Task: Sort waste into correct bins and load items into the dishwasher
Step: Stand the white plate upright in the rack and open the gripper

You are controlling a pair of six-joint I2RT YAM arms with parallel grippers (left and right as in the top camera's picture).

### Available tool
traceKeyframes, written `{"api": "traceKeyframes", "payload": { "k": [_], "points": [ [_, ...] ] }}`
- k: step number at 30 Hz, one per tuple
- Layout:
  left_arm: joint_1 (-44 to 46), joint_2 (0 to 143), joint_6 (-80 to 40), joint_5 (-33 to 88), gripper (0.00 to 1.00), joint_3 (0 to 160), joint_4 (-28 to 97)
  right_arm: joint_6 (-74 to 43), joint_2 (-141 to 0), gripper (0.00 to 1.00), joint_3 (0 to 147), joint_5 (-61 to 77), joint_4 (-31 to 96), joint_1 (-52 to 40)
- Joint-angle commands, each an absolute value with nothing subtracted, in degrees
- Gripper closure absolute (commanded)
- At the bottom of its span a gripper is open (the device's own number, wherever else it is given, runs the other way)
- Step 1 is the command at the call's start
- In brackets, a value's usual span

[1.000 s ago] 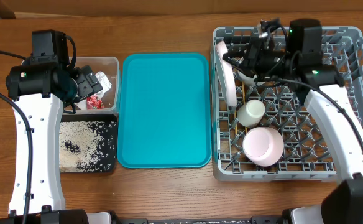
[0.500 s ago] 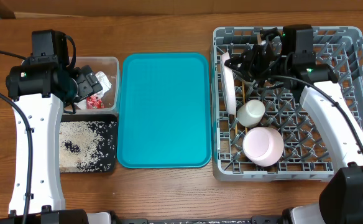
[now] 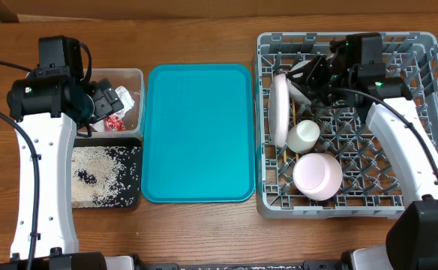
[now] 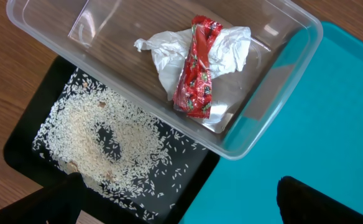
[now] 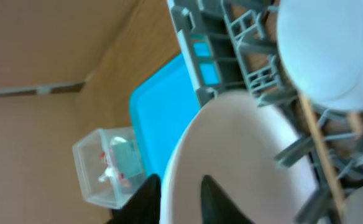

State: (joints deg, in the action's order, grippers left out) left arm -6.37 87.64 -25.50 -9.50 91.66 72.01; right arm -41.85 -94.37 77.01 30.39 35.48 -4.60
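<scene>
Racking step: white plate [image 3: 280, 112] on edge, far-left in dish rack [image 3: 348, 213]. Right gripper [image 3: 301, 77] straddles its rim; I can't tell if pinching. Next: withdraw without tipping it.

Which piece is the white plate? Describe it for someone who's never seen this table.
Find the big grey dish rack on the right of the table. Just inside its wall nearest the teal tray is the white plate. Unlike the white cup and pink dish beside it, it stands on edge, a thin oval from above.
</scene>
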Motion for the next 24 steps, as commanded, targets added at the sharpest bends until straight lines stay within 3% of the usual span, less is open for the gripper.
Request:
{"api": "traceKeyframes", "payload": {
  "k": [1, 6, 15, 16, 22, 24],
  "points": [
    [-5.98, 87.11, -24.84, -10.02, 0.0, 92.29, 71.79, -38.33, -94.41, 0.69, 76.86, 27.88, 36.38, -3.86],
    [-5.98, 87.11, -24.84, -10.02, 0.0, 92.29, 71.79, -34.0, -93.69, 0.49, 76.97, 30.06, 36.75, -2.46],
    [-5.98, 87.11, -24.84, -10.02, 0.0, 92.29, 71.79, -26.11, -85.21, 0.48, 76.99, 39.9, 38.22, -0.93],
    [-5.98, 87.11, -24.86, -10.02, 0.0, 92.29, 71.79, -24.27, -83.94, 0.51, 76.99, 41.32, 38.76, -1.93],
    [-5.98, 87.11, -24.86, -10.02, 0.0, 92.29, 71.79, -19.25, -80.58, 0.92, 76.99, 36.05, 41.65, -13.21],
    [-5.98, 87.11, -24.86, -10.04, 0.0, 92.29, 71.79, -19.27, -81.17, 0.96, 76.97, 28.75, 41.89, -18.72]
  ]
}}
